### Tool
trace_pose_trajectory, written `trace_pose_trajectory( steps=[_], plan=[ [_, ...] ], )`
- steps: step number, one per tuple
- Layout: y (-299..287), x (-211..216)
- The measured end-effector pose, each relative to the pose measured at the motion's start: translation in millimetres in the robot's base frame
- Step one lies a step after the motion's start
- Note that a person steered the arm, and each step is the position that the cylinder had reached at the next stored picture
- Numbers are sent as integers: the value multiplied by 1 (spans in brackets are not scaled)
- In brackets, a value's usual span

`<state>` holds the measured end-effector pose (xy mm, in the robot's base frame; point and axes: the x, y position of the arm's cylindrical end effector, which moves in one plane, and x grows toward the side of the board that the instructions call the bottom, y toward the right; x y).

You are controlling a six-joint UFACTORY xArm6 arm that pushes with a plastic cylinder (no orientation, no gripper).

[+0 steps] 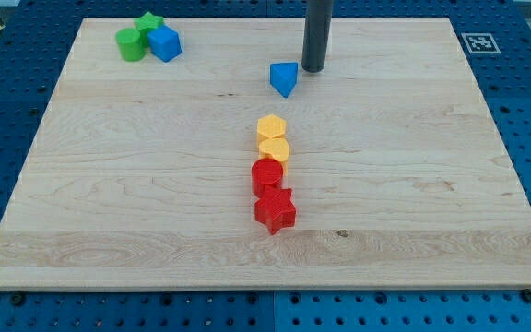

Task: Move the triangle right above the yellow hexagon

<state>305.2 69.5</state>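
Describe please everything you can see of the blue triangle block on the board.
The blue triangle is a small solid block, plastic by its look, with a lighter top face and darker side faces. It lies flat on the wooden board, in the upper middle of the view, one corner pointing to the view's bottom. My tip stands just at its right, very near; whether they touch I cannot tell. The yellow hexagon lies below it, apart.

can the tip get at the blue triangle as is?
Probably yes. My tip sits just to the view's right of the blue triangle, with only bare board between them.
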Motion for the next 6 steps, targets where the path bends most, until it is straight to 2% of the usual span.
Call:
trace_pose_trajectory(
  steps=[2,3,4,6],
  plan=[
    [5,2],
    [-17,3],
    [-61,-16],
    [-26,43]
  ],
)
